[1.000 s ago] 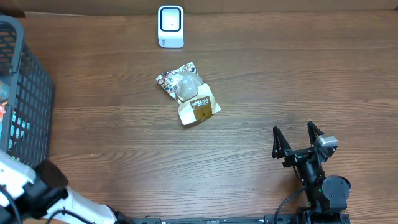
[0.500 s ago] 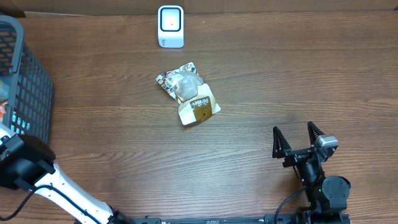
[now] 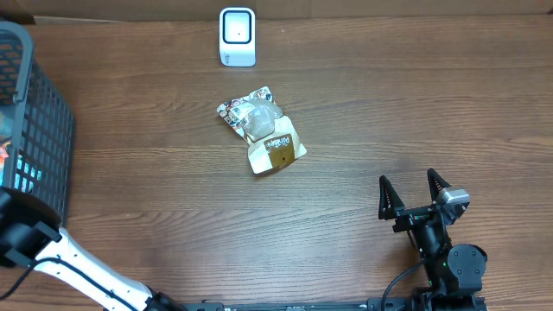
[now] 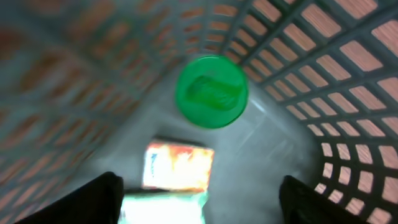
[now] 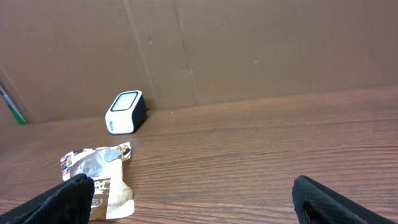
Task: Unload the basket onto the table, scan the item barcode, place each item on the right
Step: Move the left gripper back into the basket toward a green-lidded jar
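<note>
Packet of crinkled plastic, boxy white scanner, wood-grain table

Dark wood-grain table; brown cardboard wall behind.

Packet: crinkled, clear-and-white upper end, tan lower end; lies flat, set diagonally, centre of overhead frame.
Scanner: white, rounded; top centre, apart from packet.
</note>
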You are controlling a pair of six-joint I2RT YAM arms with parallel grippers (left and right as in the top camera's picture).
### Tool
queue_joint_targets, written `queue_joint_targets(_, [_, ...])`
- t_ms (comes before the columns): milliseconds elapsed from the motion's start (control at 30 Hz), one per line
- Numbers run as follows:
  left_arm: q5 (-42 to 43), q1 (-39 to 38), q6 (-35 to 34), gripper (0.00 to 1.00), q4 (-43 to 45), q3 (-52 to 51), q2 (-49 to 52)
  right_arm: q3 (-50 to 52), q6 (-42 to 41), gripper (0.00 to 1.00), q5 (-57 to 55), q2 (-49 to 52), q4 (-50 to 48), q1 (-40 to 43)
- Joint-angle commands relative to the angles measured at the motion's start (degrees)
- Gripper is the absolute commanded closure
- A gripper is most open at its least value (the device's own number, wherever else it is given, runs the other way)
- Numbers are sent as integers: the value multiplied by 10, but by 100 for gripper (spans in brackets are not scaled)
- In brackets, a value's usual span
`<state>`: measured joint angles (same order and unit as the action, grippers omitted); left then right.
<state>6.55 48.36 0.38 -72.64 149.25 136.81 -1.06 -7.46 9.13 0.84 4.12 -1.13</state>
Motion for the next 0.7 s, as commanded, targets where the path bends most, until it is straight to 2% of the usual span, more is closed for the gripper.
queue_joint_targets(0, [39,-11,69,13,14,5,35,6,1,0,-1,-7,-2,1])
queue_joint_targets(167, [19,-12,78,0,18,4,60,6,0,0,0,-7,-2,1])
queue_joint_targets(367, [-36,-15,73,0,33,4,63,6,0,0,0,-7,-2,1])
queue_joint_targets(667, [-38,-34,76,0,120,-34,63,6,0,0,-1,-7,-2,1])
